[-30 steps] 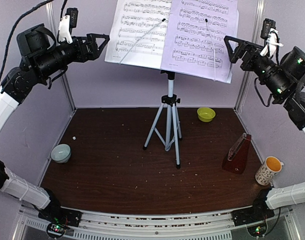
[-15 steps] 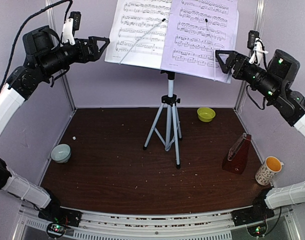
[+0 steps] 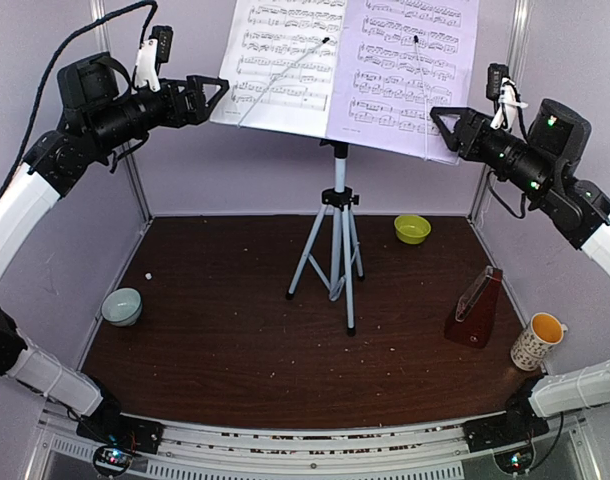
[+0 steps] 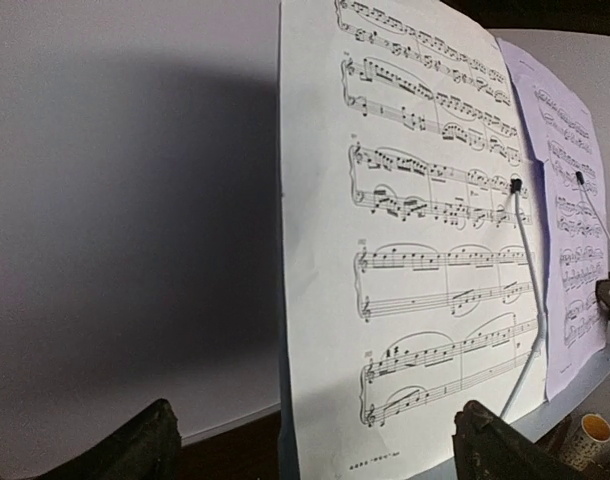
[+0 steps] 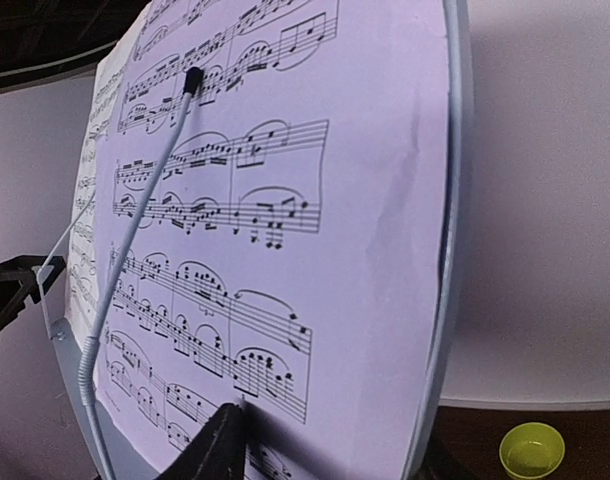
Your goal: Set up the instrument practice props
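The sheet-music pages (image 3: 405,70) look flimsy, so grip the stiff music-stand desk (image 5: 457,100) by its rim (left jaws spread, right jaws unclear).

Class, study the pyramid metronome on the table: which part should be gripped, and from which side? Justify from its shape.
Grip the metronome low, near its wide base, coming down from above and squeezing two opposite faces. It stands on its base and tapers to a narrow top, so a high pinch would likely slip off.
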Robot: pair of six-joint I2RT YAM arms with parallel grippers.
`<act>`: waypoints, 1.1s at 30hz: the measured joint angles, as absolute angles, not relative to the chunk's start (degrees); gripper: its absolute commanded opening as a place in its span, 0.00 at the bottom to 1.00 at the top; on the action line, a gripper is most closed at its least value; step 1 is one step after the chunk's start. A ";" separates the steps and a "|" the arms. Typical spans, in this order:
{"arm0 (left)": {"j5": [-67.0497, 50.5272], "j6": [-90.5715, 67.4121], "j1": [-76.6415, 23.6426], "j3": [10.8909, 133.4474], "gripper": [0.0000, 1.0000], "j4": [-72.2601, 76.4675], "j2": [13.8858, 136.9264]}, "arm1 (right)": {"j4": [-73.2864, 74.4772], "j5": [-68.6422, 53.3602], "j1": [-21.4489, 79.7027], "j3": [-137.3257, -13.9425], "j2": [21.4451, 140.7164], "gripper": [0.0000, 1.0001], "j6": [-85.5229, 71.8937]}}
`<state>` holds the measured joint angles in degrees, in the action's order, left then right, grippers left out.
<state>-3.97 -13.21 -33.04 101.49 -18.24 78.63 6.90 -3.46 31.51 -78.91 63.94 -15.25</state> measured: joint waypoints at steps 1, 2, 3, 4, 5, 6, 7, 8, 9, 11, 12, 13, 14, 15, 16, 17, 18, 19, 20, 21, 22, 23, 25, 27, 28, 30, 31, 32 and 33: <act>-4.03 -13.21 -33.01 101.54 0.98 -18.04 78.72 | 6.94 -3.84 31.48 -78.91 63.88 0.38 -15.05; -4.10 -13.21 -32.97 101.69 0.98 -17.98 78.85 | 6.98 -4.29 31.44 -78.91 63.81 0.38 -15.14; -4.12 -13.21 -32.93 101.80 0.98 -17.96 79.00 | 6.98 -4.97 31.40 -78.91 63.75 0.38 -15.18; -4.14 -13.21 -32.80 101.91 0.98 -17.91 79.15 | 6.98 -5.48 31.40 -78.91 63.68 0.39 -15.09; -4.14 -13.23 -32.73 101.93 0.98 -17.82 79.26 | 7.01 -5.87 31.38 -78.91 63.66 0.40 -15.00; -4.21 -13.23 -32.62 102.08 0.98 -17.82 79.48 | 7.01 -5.98 31.31 -78.91 63.66 0.40 -14.98; -4.23 -13.23 -32.53 102.24 0.98 -17.82 79.68 | 7.11 -6.00 31.14 -78.91 63.66 0.42 -14.85; -4.27 -13.23 -32.53 102.41 0.98 -17.82 79.85 | 7.18 -6.00 31.00 -78.91 63.66 0.45 -14.72; -4.29 -13.21 -32.53 102.52 0.98 -17.80 80.01 | 7.18 -5.98 30.85 -78.91 63.66 0.49 -14.50; -4.34 -13.21 -32.51 102.54 0.98 -17.82 80.07 | 7.18 -5.54 30.52 -78.91 63.66 0.60 -13.65; -4.36 -13.21 -32.51 102.54 0.98 -17.80 80.07 | 7.20 -5.32 30.37 -78.91 63.66 0.65 -13.67; -4.34 -13.21 -32.49 102.54 0.98 -17.78 80.07 | 7.25 -5.13 30.28 -78.91 63.64 0.70 -13.23; -4.34 -13.21 -32.49 102.54 0.98 -17.69 80.03 | 7.29 -5.02 30.17 -78.91 63.64 0.73 -13.19; -4.34 -13.21 -32.49 102.54 0.98 -17.65 79.99 | 7.35 -4.84 30.11 -78.91 63.57 0.78 -12.80; -4.32 -13.21 -32.49 102.54 0.98 -17.67 79.90 | 7.49 -4.73 30.11 -78.94 63.51 0.82 -12.82; -4.25 -13.21 -32.49 102.52 0.98 -17.72 79.70 | 7.70 -4.64 30.11 -78.94 63.35 0.86 -12.47; -4.03 -13.21 -32.49 102.50 0.98 -17.78 79.44 | 7.92 -4.64 30.11 -78.96 63.20 0.89 -12.29; -3.68 -13.21 -32.49 102.43 0.98 -17.91 79.05 | 8.45 -4.64 30.11 -79.15 62.98 0.91 -11.97; -3.38 -13.21 -32.49 102.39 0.98 -18.00 78.70 | 8.67 -4.60 30.11 -79.33 62.81 0.94 -12.05; -2.92 -13.21 -32.49 102.10 0.98 -17.98 78.13 | 9.08 -4.49 30.11 -79.57 62.54 0.97 -11.75; -2.44 -13.23 -32.49 101.67 0.98 -18.02 77.38 | 9.43 -4.43 30.11 -79.77 62.22 0.99 -11.79; -2.11 -13.34 -32.42 101.25 0.98 -18.06 76.79 | 9.93 -4.27 30.11 -80.07 61.73 1.00 -11.64; -1.43 -13.63 -32.25 100.14 0.98 -18.04 75.50 | 10.44 -4.03 30.11 -80.42 60.64 1.00 -11.33; -0.86 -14.09 -31.94 98.70 0.98 -18.06 74.35 | 11.07 -3.81 30.11 -80.42 59.02 1.00 -10.90; -0.69 -14.33 -31.83 98.15 0.98 -18.13 73.97 | 11.25 -3.75 30.11 -80.42 58.37 1.00 -10.83; -0.21 -15.03 -31.42 96.31 0.98 -18.09 73.08 | 11.88 -3.62 30.11 -80.42 56.69 1.00 -10.68; -0.08 -15.46 -31.16 95.18 0.98 -18.11 72.58 | 12.34 -3.60 30.11 -80.42 55.81 1.00 -10.68; 0.05 -15.88 -30.94 94.15 0.98 -18.20 72.20 | 12.67 -3.57 30.11 -80.27 54.74 1.00 -10.68; 0.19 -16.34 -30.68 93.10 0.98 -18.39 71.83 | 12.80 -3.55 30.11 -79.92 53.84 1.00 -10.68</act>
